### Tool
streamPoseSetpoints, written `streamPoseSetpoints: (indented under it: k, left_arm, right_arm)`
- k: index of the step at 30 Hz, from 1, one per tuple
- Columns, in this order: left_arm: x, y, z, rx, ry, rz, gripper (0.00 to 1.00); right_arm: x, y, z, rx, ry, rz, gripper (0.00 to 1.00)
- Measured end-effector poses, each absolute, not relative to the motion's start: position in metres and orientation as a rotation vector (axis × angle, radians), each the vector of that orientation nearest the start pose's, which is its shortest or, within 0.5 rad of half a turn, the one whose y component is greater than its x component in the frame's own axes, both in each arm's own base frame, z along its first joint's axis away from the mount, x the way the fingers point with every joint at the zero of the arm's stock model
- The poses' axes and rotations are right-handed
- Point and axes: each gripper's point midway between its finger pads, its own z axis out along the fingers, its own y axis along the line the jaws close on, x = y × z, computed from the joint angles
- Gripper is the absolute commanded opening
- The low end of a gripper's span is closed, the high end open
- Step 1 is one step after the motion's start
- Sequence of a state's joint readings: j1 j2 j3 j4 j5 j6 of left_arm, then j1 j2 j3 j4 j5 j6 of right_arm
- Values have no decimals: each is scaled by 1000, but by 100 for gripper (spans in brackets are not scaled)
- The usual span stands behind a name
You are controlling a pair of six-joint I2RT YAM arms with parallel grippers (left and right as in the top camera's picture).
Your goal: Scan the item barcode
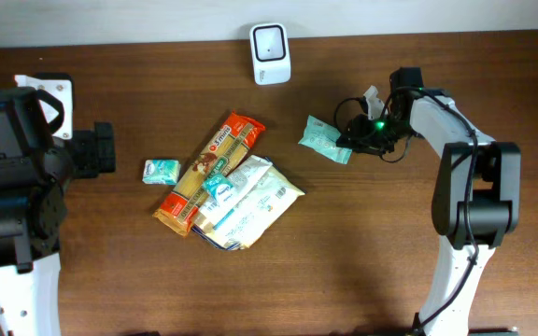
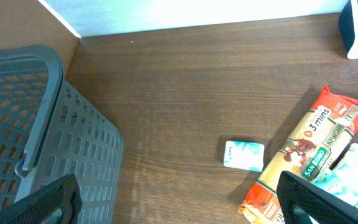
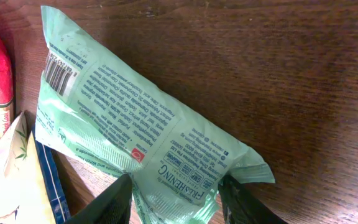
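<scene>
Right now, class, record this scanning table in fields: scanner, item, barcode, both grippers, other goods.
scanner: white, at the table back edge
item: green packet, one end between the right gripper fingers; grip unclear
barcode: showing, at the packet's far end
left gripper: open, empty, near grey basket
other goods: spaghetti pack, white pouch, small teal packet

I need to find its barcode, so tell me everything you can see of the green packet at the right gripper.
The green packet is a pale mint pouch of crinkled film with crimped ends. Its printed side faces up: small text, the word FRESHENING near one end, a barcode at the far corner. It seems to lie on the table, apart from the pile of other packs. Its near end sits between the fingers of the right gripper; whether they pinch it is unclear.
</scene>
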State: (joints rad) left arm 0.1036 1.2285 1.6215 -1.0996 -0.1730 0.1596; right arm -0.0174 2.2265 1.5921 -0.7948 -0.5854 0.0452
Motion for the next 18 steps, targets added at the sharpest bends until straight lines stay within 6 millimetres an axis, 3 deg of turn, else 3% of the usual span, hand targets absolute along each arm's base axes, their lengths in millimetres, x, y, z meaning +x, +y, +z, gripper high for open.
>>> streamPoseSetpoints:
  k: [1, 4, 6, 8, 10, 13, 16, 18]
  left_arm:
    - [315, 62, 353, -27, 2287, 335, 99]
    - [315, 62, 353, -27, 2287, 335, 99]
    - [315, 63, 354, -27, 2287, 335, 99]
    - [315, 62, 353, -27, 2287, 335, 99]
    - [315, 63, 354, -27, 2287, 335, 99]
    - [315, 62, 353, -27, 2287, 335, 99]
    - [315, 62, 353, -27, 2287, 335, 99]
    - [315, 63, 354, -28, 2286, 335, 99]
  right_arm:
    - [447, 87, 11, 27, 2882, 872, 41]
    - [454, 88, 11, 14, 2847, 868, 13]
    - [462, 88, 12, -13, 2808, 862, 16]
    - [468, 87, 12, -77, 2773, 833, 27]
    - [469, 85, 11, -226, 2744, 785, 36]
    - [470, 80, 8, -454, 2695, 695, 40]
    - [460, 76, 9, -593, 2712, 648, 56]
    - [451, 73, 13, -592, 2775, 651, 57]
